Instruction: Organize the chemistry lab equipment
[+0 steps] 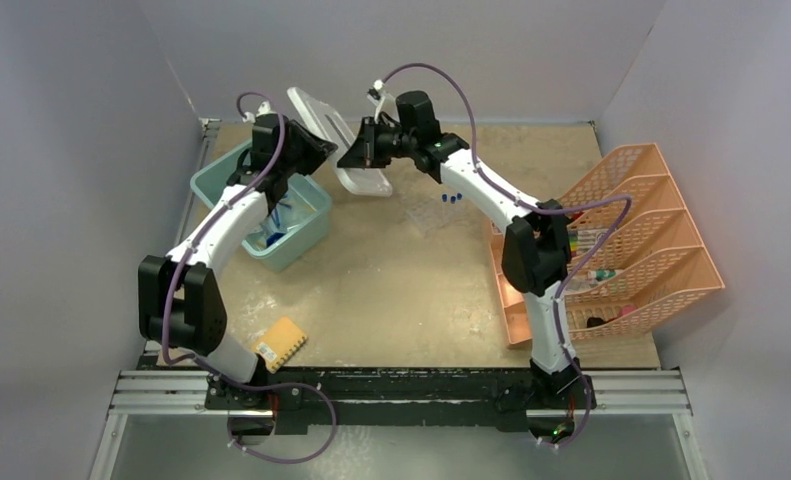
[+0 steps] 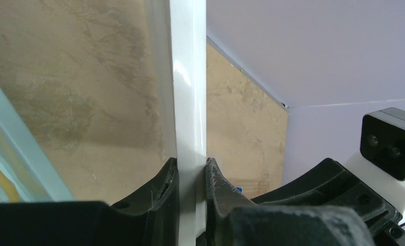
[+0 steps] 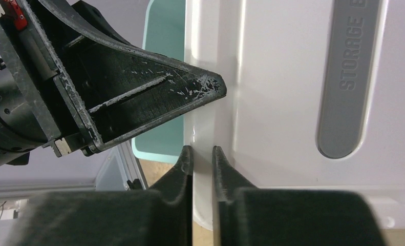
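Note:
A white plastic storage lid (image 1: 366, 182) is held tilted in the air over the table's back, between a teal bin (image 1: 306, 235) and a clear tube rack with blue-capped test tubes (image 1: 439, 208). My left gripper (image 1: 318, 150) is shut on the lid's rim (image 2: 189, 102), its jaws pressed on both sides (image 2: 191, 166). My right gripper (image 1: 357, 153) is shut on the same lid (image 3: 282, 77) at its edge (image 3: 203, 154). The left gripper's finger (image 3: 139, 92) shows close by in the right wrist view. The bin holds small blue and clear items (image 1: 276, 228) and tan tubing (image 2: 0, 179).
A peach compartment organiser (image 1: 631, 240) with several items stands at the right. A yellow-orange spiral notebook (image 1: 281, 343) lies near the front left. The teal bin's wall (image 3: 164, 51) is just behind the lid. Grey walls enclose the table.

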